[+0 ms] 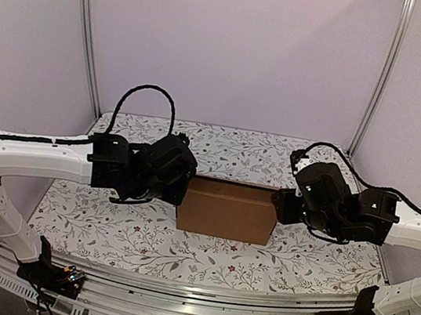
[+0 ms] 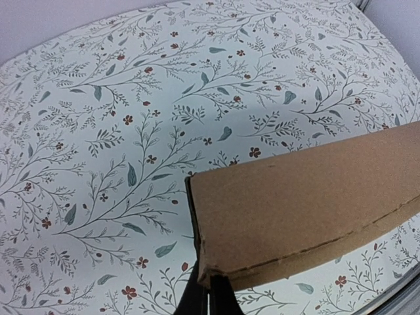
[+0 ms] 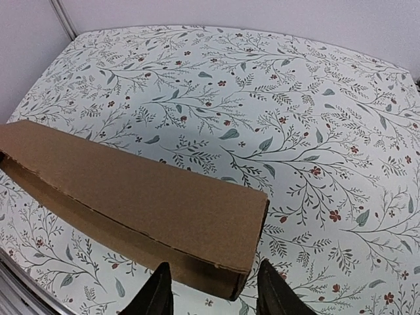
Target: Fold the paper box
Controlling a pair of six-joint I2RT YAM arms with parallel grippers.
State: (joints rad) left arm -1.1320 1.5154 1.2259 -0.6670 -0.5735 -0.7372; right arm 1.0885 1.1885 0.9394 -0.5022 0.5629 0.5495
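The paper box (image 1: pixel 226 209) is a plain brown cardboard box, its lid not yet shut, standing on the floral table between my two arms. In the left wrist view its left end (image 2: pixel 308 197) fills the lower right. My left gripper (image 1: pixel 183 183) is at the box's left end; its two dark fingers (image 2: pixel 209 298) are pressed together just under the box's lower corner, with no cardboard seen between them. My right gripper (image 1: pixel 276 203) is at the box's right end. It is open (image 3: pixel 213 292), its fingers spread on either side of the box's near corner (image 3: pixel 131 197).
The floral cloth (image 1: pixel 135 237) covers the table. Metal frame posts (image 1: pixel 90 36) stand at the back corners with lilac walls behind. An aluminium rail (image 1: pixel 198 290) runs along the near edge, also showing at the lower right of the left wrist view (image 2: pixel 403 298).
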